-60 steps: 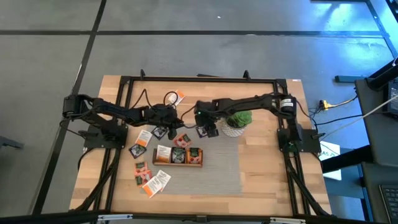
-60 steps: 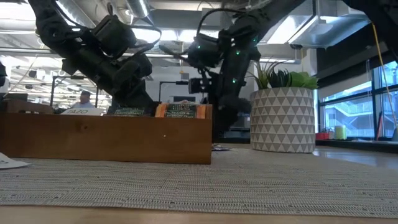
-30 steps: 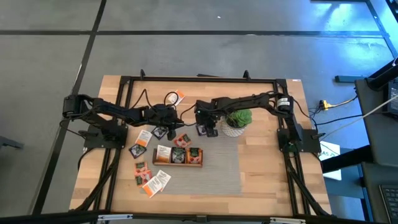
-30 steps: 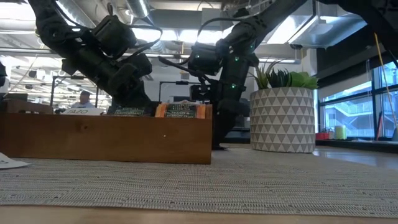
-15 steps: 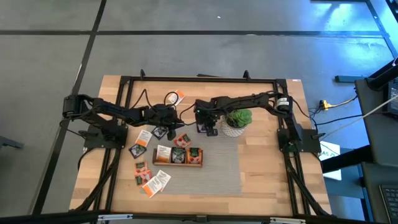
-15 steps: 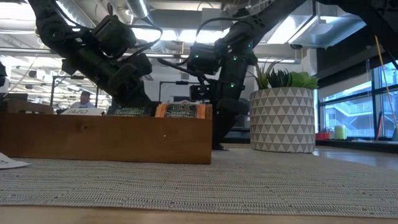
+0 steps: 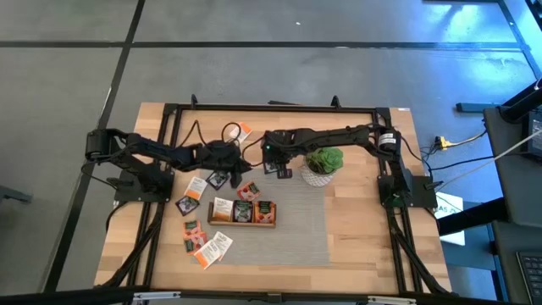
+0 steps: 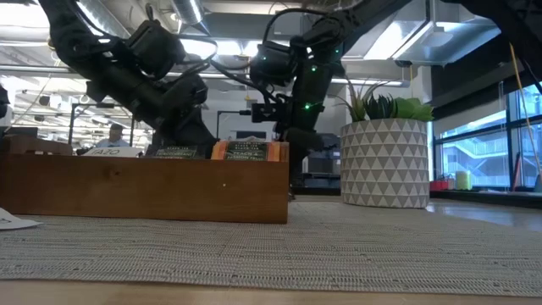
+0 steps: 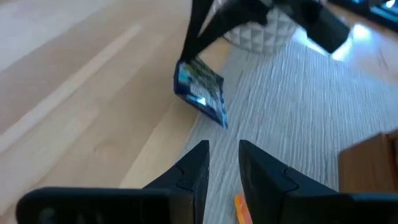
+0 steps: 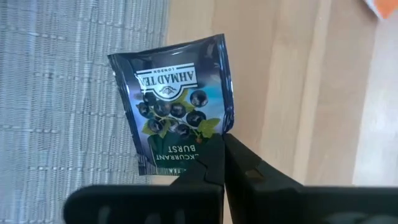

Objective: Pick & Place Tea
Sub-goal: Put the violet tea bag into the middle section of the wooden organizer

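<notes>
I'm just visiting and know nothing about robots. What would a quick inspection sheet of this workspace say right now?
Surface: wooden table with a grey mat.
Job's things: dark tea sachet lifted clear of the table; other sachets lie loose; wooden tray holds some.
Clutter: potted plant beside the tray.
Grippers: right gripper shut on the dark tea sachet's corner; left gripper low over the mat edge, fingers slightly apart, holding nothing.
Cables: black cables along the arms.
Surroundings: grey floor; a person far behind.
</notes>
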### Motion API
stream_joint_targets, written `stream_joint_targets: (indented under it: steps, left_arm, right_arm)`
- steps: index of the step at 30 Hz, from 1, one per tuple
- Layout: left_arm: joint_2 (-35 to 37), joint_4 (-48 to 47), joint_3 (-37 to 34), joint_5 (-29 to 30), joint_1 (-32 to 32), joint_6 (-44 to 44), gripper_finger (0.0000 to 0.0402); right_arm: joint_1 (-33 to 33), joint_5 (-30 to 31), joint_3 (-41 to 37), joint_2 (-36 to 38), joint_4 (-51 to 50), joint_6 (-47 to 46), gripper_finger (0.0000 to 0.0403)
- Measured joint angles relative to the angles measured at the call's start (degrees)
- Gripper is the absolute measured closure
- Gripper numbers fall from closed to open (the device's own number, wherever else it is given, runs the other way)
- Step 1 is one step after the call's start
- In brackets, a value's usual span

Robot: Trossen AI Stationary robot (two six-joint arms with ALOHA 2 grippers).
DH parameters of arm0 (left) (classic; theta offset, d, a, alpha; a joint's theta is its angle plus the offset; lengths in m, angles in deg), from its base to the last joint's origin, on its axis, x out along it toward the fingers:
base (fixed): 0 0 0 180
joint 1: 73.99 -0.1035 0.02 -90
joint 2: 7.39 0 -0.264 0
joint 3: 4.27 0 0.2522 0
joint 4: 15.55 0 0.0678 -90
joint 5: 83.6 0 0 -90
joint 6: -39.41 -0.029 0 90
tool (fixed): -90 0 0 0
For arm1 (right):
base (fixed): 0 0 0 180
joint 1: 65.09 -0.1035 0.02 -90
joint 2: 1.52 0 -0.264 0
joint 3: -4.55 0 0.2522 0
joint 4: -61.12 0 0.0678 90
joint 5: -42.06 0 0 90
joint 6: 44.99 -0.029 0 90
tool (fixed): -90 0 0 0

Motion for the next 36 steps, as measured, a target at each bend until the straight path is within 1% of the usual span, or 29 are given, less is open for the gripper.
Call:
stream_joint_targets:
  steps: [7, 16, 22, 36]
  left_arm:
    - [0.00, 1.25, 0.00, 0.20, -2.37, 7.09, 0.0317]
    - [0.00, 1.25, 0.00, 0.25, -3.62, 14.58, 0.0278]
    - [0.00, 1.24, 0.00, 0.18, -3.62, 14.53, 0.0267]
    - [0.00, 0.23, 0.00, 0.07, -3.51, 14.53, 0.0272]
  right_arm:
    - [-2.18, 0.23, 0.02, 0.02, 0.93, 0.30, 0.0401]
    - [-3.16, 0.23, 0.13, 0.15, 6.72, 1.67, 0.0402]
    - [-3.17, 0.21, 0.13, 0.15, 9.01, 2.76, 0.0402]
    - [-3.18, 0.10, 0.15, 0.24, 13.82, 2.84, 0.0402]
